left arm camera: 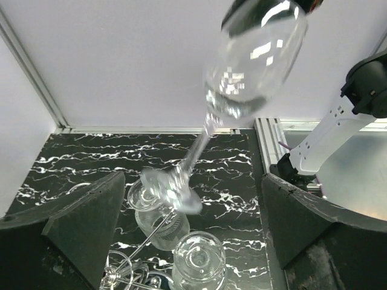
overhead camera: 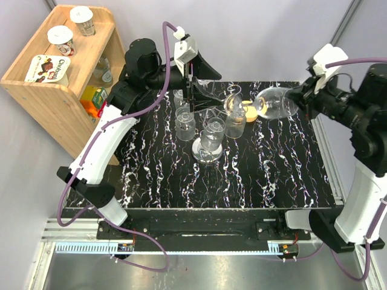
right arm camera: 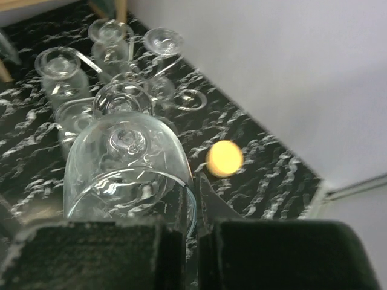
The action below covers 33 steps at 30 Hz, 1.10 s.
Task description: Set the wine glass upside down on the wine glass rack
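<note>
My right gripper (overhead camera: 300, 95) is shut on the rim of the wine glass (overhead camera: 275, 103), which it holds on its side in the air with the stem pointing left at the wine glass rack (overhead camera: 207, 152). In the right wrist view the pads (right arm camera: 175, 241) pinch the rim of the bowl (right arm camera: 124, 175). My left gripper (overhead camera: 190, 81) hangs open above the rack's far side. From the left wrist, the glass's bowl (left arm camera: 254, 60) sits high and its foot (left arm camera: 169, 190) hovers between the open fingers (left arm camera: 84, 223), untouched, above the rack's wire arms (left arm camera: 124, 269).
Several other glasses (overhead camera: 185, 124) (overhead camera: 213, 134) hang upside down on the rack. A small yellow round thing (overhead camera: 248, 112) (right arm camera: 224, 158) stands beside it. A wooden shelf (overhead camera: 45, 90) holding yogurt cups and a carton stands off the table's far left.
</note>
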### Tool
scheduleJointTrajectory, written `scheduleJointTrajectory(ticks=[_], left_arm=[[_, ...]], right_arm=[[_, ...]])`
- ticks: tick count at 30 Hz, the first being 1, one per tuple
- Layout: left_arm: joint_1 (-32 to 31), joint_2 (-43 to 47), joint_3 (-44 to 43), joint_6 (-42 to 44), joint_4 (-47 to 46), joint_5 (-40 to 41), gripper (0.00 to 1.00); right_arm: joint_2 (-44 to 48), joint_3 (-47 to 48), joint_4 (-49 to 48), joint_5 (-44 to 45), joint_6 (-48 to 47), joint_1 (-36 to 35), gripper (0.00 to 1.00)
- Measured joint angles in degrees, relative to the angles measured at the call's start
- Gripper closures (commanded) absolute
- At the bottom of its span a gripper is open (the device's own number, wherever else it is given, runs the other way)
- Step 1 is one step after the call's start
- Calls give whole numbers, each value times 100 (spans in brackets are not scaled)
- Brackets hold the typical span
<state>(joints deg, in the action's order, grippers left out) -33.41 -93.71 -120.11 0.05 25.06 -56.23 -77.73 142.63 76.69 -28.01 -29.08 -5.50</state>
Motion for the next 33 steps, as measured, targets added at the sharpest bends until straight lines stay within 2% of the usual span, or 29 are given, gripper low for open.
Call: scheduleJointTrajectory(ticks=[3,7,17,20,24,27,33], left_arm=[[-28,0,166,-319,-291,-59,1],[-44,-15,188,-619,-522,-66,1],[79,-15,162,-1259,-1169,-26,1],[442,-15,109,-1773,-1641,-33,1],[1222,-7,166,-2603,-2621,-33,1],[1473,114,461,-2986,-3150,-26,1],[1467,426,1327,-3624,-4070,-48,1]], right_arm=[[608,-1609,-713,-365,439,0,100],[741,-2295,-1462,-656,944,0,100],[610,-2352,-3145,-688,1943,0,100],[444,-2162,-3377,-608,2221,0,100],[251,-2028,-3696,-431,2581,0,100],[151,-2028,-3941,-302,2855,0,100],[-175,-1794,-4454,-376,3477,0,100]])
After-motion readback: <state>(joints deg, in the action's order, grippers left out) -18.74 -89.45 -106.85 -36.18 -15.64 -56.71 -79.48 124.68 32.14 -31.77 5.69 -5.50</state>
